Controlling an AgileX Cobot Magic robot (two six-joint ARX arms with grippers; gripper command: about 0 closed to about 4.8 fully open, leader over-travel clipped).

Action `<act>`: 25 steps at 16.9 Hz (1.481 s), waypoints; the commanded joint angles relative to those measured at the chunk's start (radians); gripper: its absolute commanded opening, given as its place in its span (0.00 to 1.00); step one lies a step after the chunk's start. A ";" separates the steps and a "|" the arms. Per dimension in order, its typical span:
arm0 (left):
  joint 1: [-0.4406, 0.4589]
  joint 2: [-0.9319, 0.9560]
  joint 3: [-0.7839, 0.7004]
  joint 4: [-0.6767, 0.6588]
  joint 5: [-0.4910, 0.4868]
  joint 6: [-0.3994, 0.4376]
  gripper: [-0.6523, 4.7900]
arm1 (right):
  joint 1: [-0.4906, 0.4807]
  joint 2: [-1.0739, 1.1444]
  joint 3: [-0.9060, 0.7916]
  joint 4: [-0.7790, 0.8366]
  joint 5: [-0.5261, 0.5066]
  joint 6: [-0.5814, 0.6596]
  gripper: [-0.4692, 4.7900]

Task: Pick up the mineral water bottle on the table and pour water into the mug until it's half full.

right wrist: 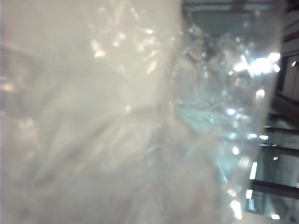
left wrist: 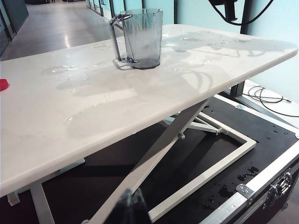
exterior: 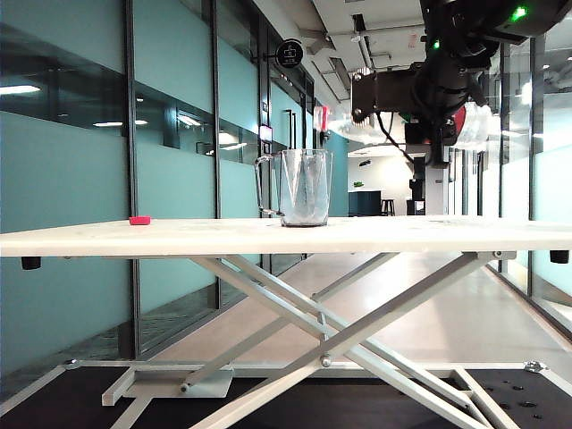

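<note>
Clear plastic fills the right wrist view: the mineral water bottle is held up high by the right fingers, partly closed around it, off to the right of the mug. The mug sits mid-tabletop and looks pretty much empty. Left fingers are parked low under the tabletop edge, apparently closed on nothing. Pouring isn't started yet; next the bottle probably gets brought over the rim and tipped slowly.

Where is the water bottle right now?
The mineral water bottle is off the table, held up in the right gripper at the upper right of the exterior view, above and right of the mug.
</note>
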 commanded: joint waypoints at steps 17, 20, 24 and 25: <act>0.000 0.000 0.002 -0.019 0.000 0.016 0.11 | 0.001 -0.015 0.009 0.100 0.073 -0.198 0.42; 0.000 0.000 0.002 -0.019 0.001 0.016 0.11 | 0.001 -0.015 0.009 0.100 0.073 -0.198 0.42; 0.000 0.000 0.002 -0.019 0.001 0.016 0.11 | 0.001 -0.015 0.008 0.093 0.060 -0.167 0.42; 0.000 0.000 0.002 -0.019 0.001 0.016 0.11 | 0.001 -0.015 0.007 0.091 0.056 -0.117 0.42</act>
